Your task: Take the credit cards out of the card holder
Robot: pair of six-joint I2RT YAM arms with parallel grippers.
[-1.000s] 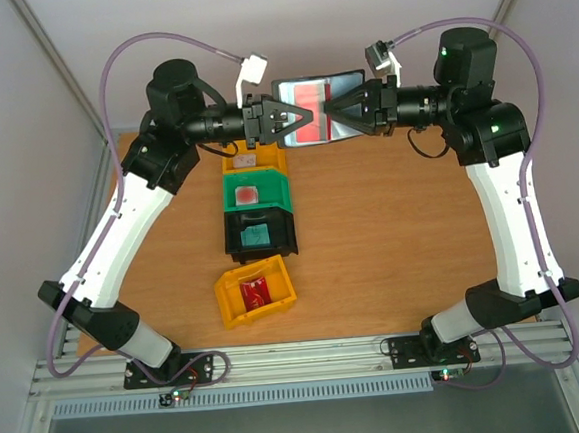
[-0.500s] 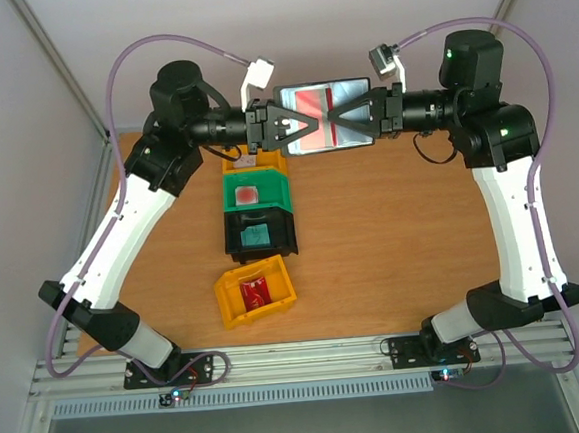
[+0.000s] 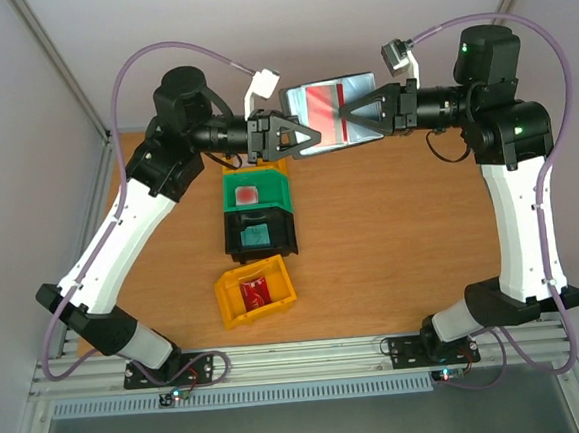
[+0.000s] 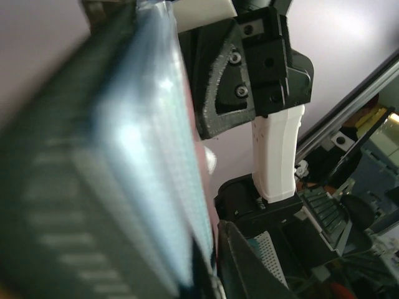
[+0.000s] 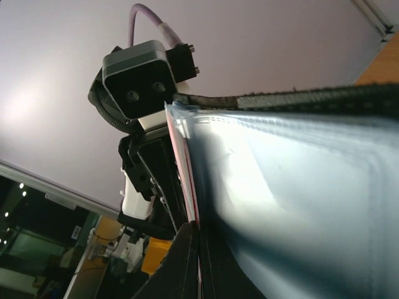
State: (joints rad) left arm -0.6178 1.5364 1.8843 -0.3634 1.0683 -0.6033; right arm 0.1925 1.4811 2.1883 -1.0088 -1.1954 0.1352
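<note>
Card holder: black folder, spread open, its shiny grey-blue pockets facing up; slightly tilted in the air over the counter's far edge, left edge in the left jaws.
Pocketed red card: lies across the holder's middle; the right jaws pinch its thin edge.
Second red card: flat in the green bin.
Teal card: flat in the black bin.
Third red card: in the near yellow bin.

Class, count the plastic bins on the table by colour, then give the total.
Yellow bins: 2
Green bin: 1
Black bin: 1
Total: 4
</note>
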